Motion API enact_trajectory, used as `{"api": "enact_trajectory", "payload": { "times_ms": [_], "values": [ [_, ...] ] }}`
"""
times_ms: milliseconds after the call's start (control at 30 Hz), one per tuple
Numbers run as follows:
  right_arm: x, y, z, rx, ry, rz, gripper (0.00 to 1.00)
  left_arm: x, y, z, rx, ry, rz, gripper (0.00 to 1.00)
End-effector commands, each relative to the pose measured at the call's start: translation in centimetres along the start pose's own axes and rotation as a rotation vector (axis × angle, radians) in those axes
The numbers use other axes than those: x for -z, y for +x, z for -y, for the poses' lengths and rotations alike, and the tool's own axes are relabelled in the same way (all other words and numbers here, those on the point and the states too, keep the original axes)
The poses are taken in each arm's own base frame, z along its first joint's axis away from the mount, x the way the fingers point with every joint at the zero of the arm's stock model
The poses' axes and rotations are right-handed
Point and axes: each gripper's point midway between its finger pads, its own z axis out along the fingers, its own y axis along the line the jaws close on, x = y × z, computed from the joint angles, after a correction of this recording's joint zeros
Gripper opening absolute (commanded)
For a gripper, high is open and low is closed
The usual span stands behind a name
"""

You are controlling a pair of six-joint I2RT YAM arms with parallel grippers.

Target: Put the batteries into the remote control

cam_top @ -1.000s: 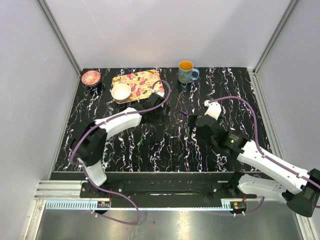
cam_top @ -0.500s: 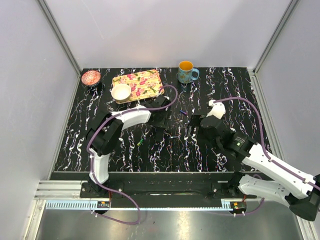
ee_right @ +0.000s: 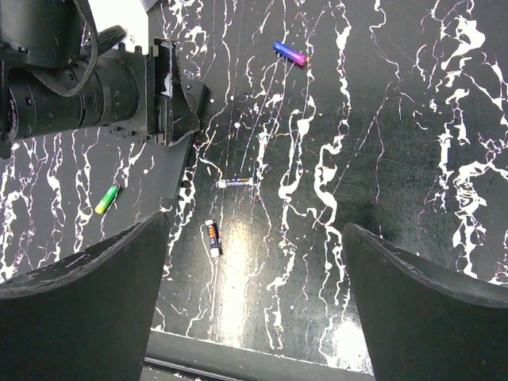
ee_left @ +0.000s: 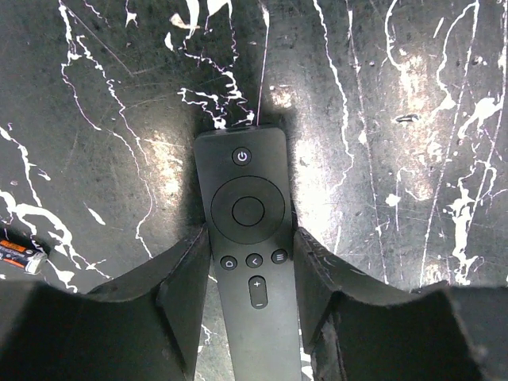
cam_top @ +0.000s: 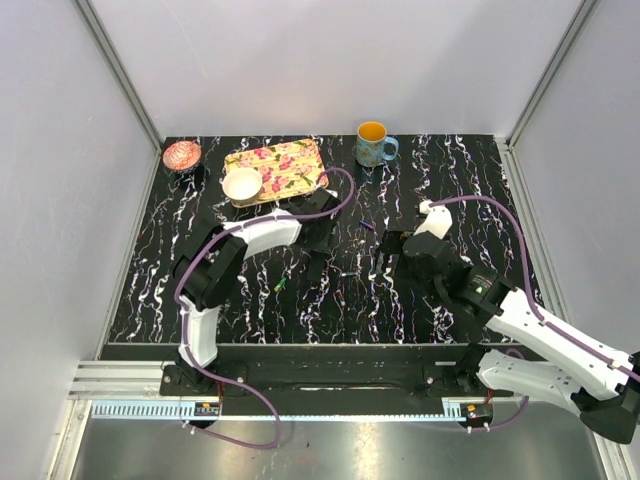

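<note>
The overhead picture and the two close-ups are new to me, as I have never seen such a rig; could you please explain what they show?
It is two robot arms bolted at the table's near edge. The overhead picture comes from a fixed camera above and behind them: the left arm on the left, the right arm on the right. Each close-up comes from a camera on one wrist, looking past that arm's own fingers.

On the dark marbled table, a mug, a floral tray, a white bowl and a reddish bowl stand at the back.

The left gripper straddles the remote control, which lies buttons up on the table, with the fingers against both its sides. The right gripper hangs open and empty above four small batteries lying loose.
</note>
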Motion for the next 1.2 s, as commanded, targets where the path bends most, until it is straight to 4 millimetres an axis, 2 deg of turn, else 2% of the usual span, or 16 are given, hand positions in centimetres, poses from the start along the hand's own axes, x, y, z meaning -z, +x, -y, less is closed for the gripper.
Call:
{"api": "enact_trajectory", "payload": {
  "times_ms": [0,133,167,233,267,333,367,400,467,500,567,600,667,767,900,1167],
  "values": [
    [0.3,-0.9,-0.7,-0.042,-0.032,0.029,0.99,2.1,-1.8,0.8,0.030,0.056,0.086,0.23],
    [0.7,-2.0,-1.4,-0.031,-0.067,0.061,0.98,7.2,-5.6,1.2,0.125,0.163,0.242,0.16],
    [0.8,-2.3,-1.6,-0.034,-0.076,0.068,0.98,10.2,-7.3,1.6,0.152,0.220,0.324,0.16],
    [1.0,-2.9,-2.1,-0.036,-0.103,0.085,0.99,12.7,-8.6,1.7,0.228,0.343,0.392,0.15],
    [1.2,-3.1,-2.5,-0.034,-0.122,0.090,0.99,15.7,-9.7,1.8,0.248,0.415,0.455,0.15],
    [1.5,-3.4,-3.8,-0.027,-0.188,0.085,0.99,18.0,-10.1,2.0,0.303,0.565,0.507,0.15],
    [1.8,-3.2,-4.6,-0.021,-0.234,0.069,0.99,21.2,-11.6,2.3,0.300,0.659,0.614,0.15],
    [1.9,-3.6,-5.4,-0.020,-0.273,0.084,0.98,21.1,-10.7,1.6,0.323,0.693,0.614,0.16],
    [2.1,-3.6,-6.1,-0.036,-0.314,0.092,0.98,25.2,-10.9,2.7,0.321,0.865,0.690,0.15],
    [2.2,-4.1,-6.7,-0.050,-0.344,0.111,0.99,24.9,-9.8,2.4,0.334,0.897,0.684,0.15],
    [3.1,-4.5,-8.9,-0.055,-0.465,0.114,1.00,28.7,-9.6,3.2,0.316,1.047,0.757,0.15],
    [3.3,-4.3,-9.6,-0.062,-0.511,0.113,1.00,28.6,-8.5,3.2,0.313,1.082,0.742,0.15],
    [5.3,-5.6,-12.0,-0.091,-0.674,0.154,1.00,31.6,-8.2,3.6,0.296,1.194,0.804,0.14],
    [6.8,-6.6,-14.1,-0.124,-0.819,0.160,1.00,33.9,-6.8,3.6,0.296,1.334,0.833,0.11],
    [7.1,-6.9,-15.3,-0.186,-0.930,0.106,1.00,37.3,-6.3,3.2,0.303,1.481,0.868,0.09],
    [7.0,-6.2,-17.6,-0.216,-1.062,0.035,1.00,38.8,-5.9,3.3,0.270,1.520,0.884,0.09]
  ]
}}
